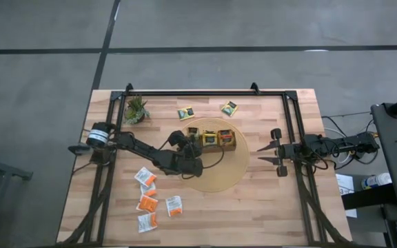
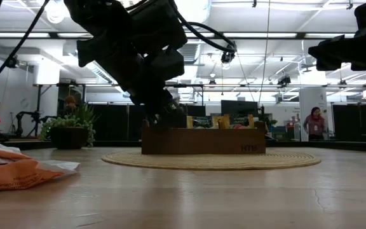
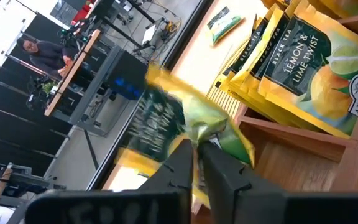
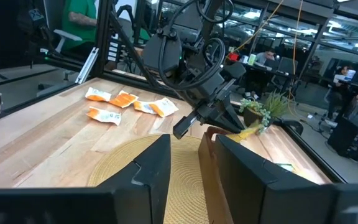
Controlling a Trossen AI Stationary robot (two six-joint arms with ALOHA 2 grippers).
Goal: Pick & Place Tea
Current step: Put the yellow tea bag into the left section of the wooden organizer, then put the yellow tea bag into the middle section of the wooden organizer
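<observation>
On the wooden table (image 1: 253, 200), left fingers (image 3: 219, 171) pinch a yellow sachet (image 3: 166, 118); right fingers (image 4: 247, 168) spread apart.

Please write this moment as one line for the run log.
left tool: shut on yellow tea sachet, at wooden tray | right tool: open, waiting at right edge | orange sachets: on table

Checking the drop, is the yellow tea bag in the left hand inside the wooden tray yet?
Not yet. The left hand pinches the yellow tea bag over the wooden tray, whose slots hold other sachets.
</observation>
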